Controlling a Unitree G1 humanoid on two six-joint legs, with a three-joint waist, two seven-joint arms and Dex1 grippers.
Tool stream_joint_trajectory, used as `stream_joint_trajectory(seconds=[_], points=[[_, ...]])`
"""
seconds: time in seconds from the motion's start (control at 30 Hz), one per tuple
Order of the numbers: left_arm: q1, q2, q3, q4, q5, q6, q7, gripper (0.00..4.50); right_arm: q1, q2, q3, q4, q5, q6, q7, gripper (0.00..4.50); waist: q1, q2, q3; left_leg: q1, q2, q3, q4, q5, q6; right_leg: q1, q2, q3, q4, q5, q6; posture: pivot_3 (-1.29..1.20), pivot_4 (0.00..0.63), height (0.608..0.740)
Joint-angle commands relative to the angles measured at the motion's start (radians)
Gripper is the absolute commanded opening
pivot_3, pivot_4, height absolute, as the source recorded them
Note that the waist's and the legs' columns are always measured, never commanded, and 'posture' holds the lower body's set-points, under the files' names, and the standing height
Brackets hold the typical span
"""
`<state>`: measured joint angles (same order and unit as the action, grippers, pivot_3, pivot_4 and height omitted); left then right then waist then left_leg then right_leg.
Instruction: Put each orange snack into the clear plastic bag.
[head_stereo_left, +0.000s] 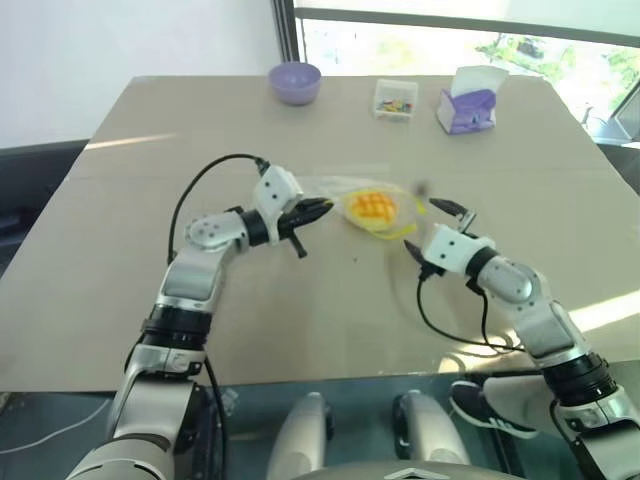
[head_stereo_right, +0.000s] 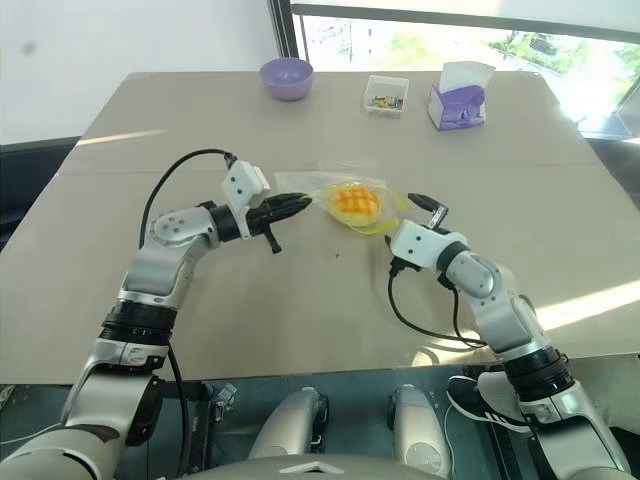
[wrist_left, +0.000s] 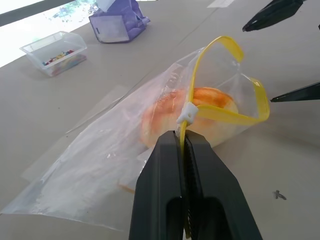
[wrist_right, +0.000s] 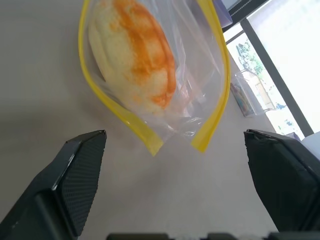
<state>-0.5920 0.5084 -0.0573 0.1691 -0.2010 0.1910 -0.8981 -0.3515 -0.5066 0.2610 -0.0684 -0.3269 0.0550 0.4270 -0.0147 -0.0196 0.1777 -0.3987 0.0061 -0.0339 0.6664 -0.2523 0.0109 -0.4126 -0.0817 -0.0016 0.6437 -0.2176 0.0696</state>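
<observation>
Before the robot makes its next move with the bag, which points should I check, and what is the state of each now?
1. Orange snack is inside the clear plastic bag: ok.
2. Left hand is shut on the bag's yellow strip: ok.
3. Right hand is open and apart from the bag: ok.
4. Bag mouth is sealed: not ok, it gapes.
5. More snacks remain on the table: cannot tell, none seen.

Left gripper (head_stereo_left: 318, 209) jaws pinched shut; right gripper (head_stereo_left: 433, 228) jaws spread wide, empty.
</observation>
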Motion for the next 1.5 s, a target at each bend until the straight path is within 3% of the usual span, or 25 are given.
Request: stream_joint_trajectory(seconds=[0.03, 0.3, 0.53, 0.63, 0.67, 0.7, 0.77, 0.83, 0.87, 0.93, 1.23, 1.5], points=[[-0.016, 0.001, 0.021, -0.063, -0.025, 0.005, 0.004, 0.0, -0.022, 0.007, 0.0, 0.026, -0.026, -0.035, -0.02, 4.46, 0.0, 0.0, 0.0, 0.0, 0.0, 0.0, 0.0, 0.0, 0.0, 0.0, 0.0, 0.0, 0.0, 0.0, 0.0, 0.0, 0.15, 0.737], [0.002, 0.0, 0.014, -0.096, -0.024, 0.011, -0.008, 0.0, -0.134, 0.063, 0.0, 0.208, -0.047, -0.103, -0.065, 4.46, -0.002, 0.0, 0.0, 0.0, 0.0, 0.0, 0.0, 0.0, 0.0, 0.0, 0.0, 0.0, 0.0, 0.0, 0.0, 0.0, 0.15, 0.737], [0.018, 0.016, 0.015, -0.104, -0.008, -0.005, -0.014, 0.0, -0.158, 0.045, -0.013, 0.236, -0.031, -0.162, -0.038, 4.46, -0.001, 0.0, 0.0, 0.0, 0.0, 0.0, 0.0, 0.0, 0.0, 0.0, 0.0, 0.0, -0.001, 0.0, 0.0, 0.0, 0.15, 0.737], [0.026, 0.022, 0.018, -0.108, -0.006, -0.01, -0.015, 0.0, -0.152, 0.04, -0.014, 0.225, -0.029, -0.176, -0.033, 3.65, -0.001, 0.0, 0.0, 0.0, 0.0, 0.0, 0.0, 0.0, 0.0, 0.0, 0.0, 0.0, -0.001, 0.0, 0.0, 0.0, 0.15, 0.737], [0.027, 0.023, 0.018, -0.108, -0.005, -0.012, -0.016, 0.0, -0.15, 0.039, -0.014, 0.22, -0.023, -0.176, -0.026, 3.04, -0.001, 0.0, 0.0, 0.0, 0.0, 0.0, 0.0, 0.0, 0.0, 0.0, 0.0, 0.0, -0.001, 0.0, 0.0, 0.0, 0.15, 0.737], [0.027, 0.024, 0.018, -0.107, -0.005, -0.013, -0.016, 0.0, -0.149, 0.038, -0.014, 0.217, -0.021, -0.177, -0.022, 2.9, -0.001, 0.0, 0.0, 0.0, 0.0, 0.0, 0.0, 0.0, 0.0, 0.0, 0.0, 0.0, -0.001, 0.0, 0.0, 0.0, 0.15, 0.737], [0.028, 0.026, 0.018, -0.106, -0.004, -0.015, -0.017, 0.0, -0.147, 0.033, -0.008, 0.21, -0.019, -0.183, -0.01, 2.2, -0.001, 0.0, 0.0, 0.0, 0.0, 0.0, 0.0, 0.0, 0.0, 0.0, 0.0, 0.0, -0.001, 0.0, 0.0, 0.0, 0.15, 0.737], [0.029, 0.029, 0.017, -0.103, -0.002, -0.021, -0.018, 0.0, -0.144, 0.028, -0.005, 0.209, -0.025, -0.191, -0.006, 1.12, -0.001, 0.0, 0.0, 0.0, 0.0, 0.0, 0.0, 0.0, 0.0, 0.0, 0.0, 0.0, 0.0, 0.0, 0.0, 0.0, 0.15, 0.737], [0.029, 0.03, 0.017, -0.102, -0.002, -0.023, -0.019, 0.0, -0.143, 0.025, -0.003, 0.21, -0.029, -0.195, -0.004, 1.0, -0.001, 0.0, 0.0, 0.0, 0.0, 0.0, 0.0, 0.0, 0.0, 0.0, 0.0, 0.0, -0.001, 0.0, 0.0, 0.0, 0.15, 0.737], [0.03, 0.033, 0.016, -0.1, 0.0, -0.028, -0.021, 0.0, -0.14, 0.022, -0.003, 0.208, -0.031, -0.2, 0.0, 0.05, -0.001, 0.0, 0.0, 0.0, 0.0, 0.0, 0.0, 0.0, 0.0, 0.0, 0.0, 0.0, -0.001, 0.0, 0.0, 0.0, 0.15, 0.737], [0.02, 0.042, 0.038, -0.076, -0.015, -0.058, -0.022, 0.0, -0.127, -0.007, -0.037, 0.162, -0.012, -0.184, 0.025, 0.05, -0.001, 0.0, 0.0, 0.0, 0.0, 0.0, 0.0, 0.0, 0.0, 0.0, 0.0, 0.0, -0.001, 0.0, 0.0, 0.0, 0.15, 0.737], [-0.121, 0.009, 0.126, 0.005, -0.111, 0.001, 0.032, 0.0, -0.248, -0.142, -0.177, 0.09, 0.024, -0.116, 0.05, 0.05, 0.001, 0.0, 0.001, -0.001, 0.0, 0.0, 0.001, 0.0, 0.0, 0.0, 0.0, 0.0, 0.0, 0.0, 0.0, 0.0, 0.15, 0.737]])
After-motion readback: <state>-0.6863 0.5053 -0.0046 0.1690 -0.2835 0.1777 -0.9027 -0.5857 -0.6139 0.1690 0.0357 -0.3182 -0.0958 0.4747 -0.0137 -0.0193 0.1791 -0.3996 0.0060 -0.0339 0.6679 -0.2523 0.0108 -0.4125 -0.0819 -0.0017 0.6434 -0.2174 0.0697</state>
